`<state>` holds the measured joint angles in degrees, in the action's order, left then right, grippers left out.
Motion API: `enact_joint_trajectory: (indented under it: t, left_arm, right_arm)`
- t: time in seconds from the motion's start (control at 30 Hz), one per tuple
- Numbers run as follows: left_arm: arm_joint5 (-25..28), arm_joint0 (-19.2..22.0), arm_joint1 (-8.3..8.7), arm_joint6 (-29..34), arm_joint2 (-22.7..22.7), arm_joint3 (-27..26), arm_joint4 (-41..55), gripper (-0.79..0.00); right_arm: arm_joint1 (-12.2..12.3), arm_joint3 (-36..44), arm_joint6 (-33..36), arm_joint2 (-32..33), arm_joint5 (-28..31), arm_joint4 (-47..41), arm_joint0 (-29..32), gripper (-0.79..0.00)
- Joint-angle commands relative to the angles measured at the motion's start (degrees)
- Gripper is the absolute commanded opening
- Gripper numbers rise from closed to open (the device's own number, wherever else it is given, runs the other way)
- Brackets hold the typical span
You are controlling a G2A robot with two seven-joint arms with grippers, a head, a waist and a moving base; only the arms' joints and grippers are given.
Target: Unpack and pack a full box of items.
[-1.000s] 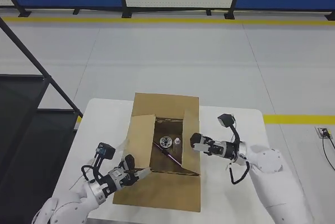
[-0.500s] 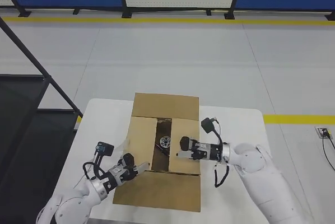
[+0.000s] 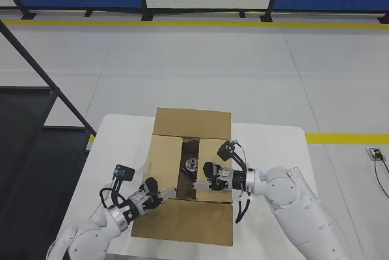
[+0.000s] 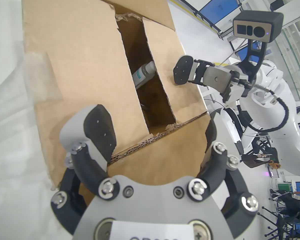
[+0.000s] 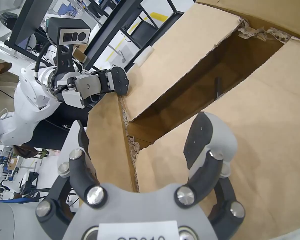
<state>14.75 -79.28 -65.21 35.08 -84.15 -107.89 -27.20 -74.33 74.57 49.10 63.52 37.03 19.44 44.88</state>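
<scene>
- Fingers (image 4: 100,128) of the left gripper (image 4: 155,136) are spread wide and clamp nothing. The torn edge of a cardboard flap runs between them.
- The right gripper (image 5: 140,138) is just as wide apart and also grips nothing. One finger (image 5: 200,136) hangs over the right-hand flap, and the other is in plain view in front of the near flap.
- The brown corrugated cardboard box (image 3: 193,123) stands in the middle of the white table (image 3: 266,140). Its two side flaps are folded inward with a narrow gap left between them. The far and near flaps lie folded outward.
- From above, the left gripper is at the box's near left corner, and the right gripper is over the right-hand flap beside the gap.
- Each view shows a different thing through the gap:
  - The left wrist view shows a pale plastic bottle with a teal label (image 4: 143,74), lying tilted.
  - The top view shows a small round metallic object (image 3: 192,163).
  - The right wrist view shows a thin dark rod (image 5: 217,87).
- The count is one box with four flaps, two grippers, and three items seen inside.
</scene>
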Motion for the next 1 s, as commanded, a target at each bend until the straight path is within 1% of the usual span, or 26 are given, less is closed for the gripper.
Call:
enact_joint_trajectory:
  t: [0.0, 0.1, 0.17, 0.33, 0.43, 0.53, 0.63, 0.7, 0.73, 0.87, 0.9, 0.97]
  left_arm:
    - [0.88, -0.77, 0.19, 0.27, -1.09, -0.95, 0.63, 0.000]
    - [2.56, -2.07, 0.54, 0.91, -3.26, -2.83, 1.67, 0.000]
    - [3.86, -3.25, 0.84, 1.53, -5.49, -4.29, 2.86, 0.000]
    - [8.35, -7.33, 1.72, 3.69, -13.61, -6.70, 7.75, 0.000]
    - [11.65, -10.52, 2.30, 6.23, -19.52, -6.19, 11.75, 0.000]
    - [15.29, -13.96, 2.91, 9.78, -25.14, -4.38, 14.57, 0.000]
    - [18.24, -16.87, 3.46, 14.22, -28.62, -1.95, 17.99, 0.000]
    - [18.81, -18.00, 3.87, 19.10, -28.90, -0.20, 22.31, 0.000]
    - [18.51, -17.96, 4.12, 21.82, -28.83, 0.58, 25.43, 0.000]
    - [16.56, -16.00, 5.06, 31.07, -27.48, 3.37, 34.09, 0.000]
    - [16.10, -15.28, 5.27, 32.75, -27.00, 3.94, 35.02, 0.000]
    - [15.28, -14.06, 5.58, 35.10, -25.63, 4.59, 35.65, 0.000]
  right_arm:
    - [0.23, 0.80, -0.10, 0.40, 0.33, -0.31, 0.31, 0.000]
    - [0.62, 2.34, -0.08, 1.22, 0.36, -0.83, 0.81, 0.000]
    - [0.87, 3.36, -0.27, 1.74, 0.18, -1.04, 1.16, 0.000]
    - [1.38, 5.87, -2.16, 2.87, -1.42, 0.58, 2.20, 0.000]
    - [1.43, 6.14, -2.28, 2.97, -1.69, 1.13, 2.28, 0.000]
    - [1.43, 6.14, -2.28, 2.97, -1.69, 1.13, 2.28, 0.000]
    - [1.43, 6.14, -2.28, 2.97, -1.69, 1.13, 2.28, 0.000]
    - [1.43, 6.14, -2.28, 2.97, -1.69, 1.13, 2.28, 0.000]
    - [1.43, 6.22, -3.32, 3.17, -2.11, 0.86, 2.60, 0.000]
    - [1.48, 4.64, -9.58, 4.95, -4.47, -0.42, 3.29, 0.000]
    - [1.41, 4.36, -11.27, 5.06, -5.20, -0.50, 3.37, 0.000]
    - [1.33, 3.10, -13.32, 5.35, -4.59, -2.40, 3.36, 0.000]
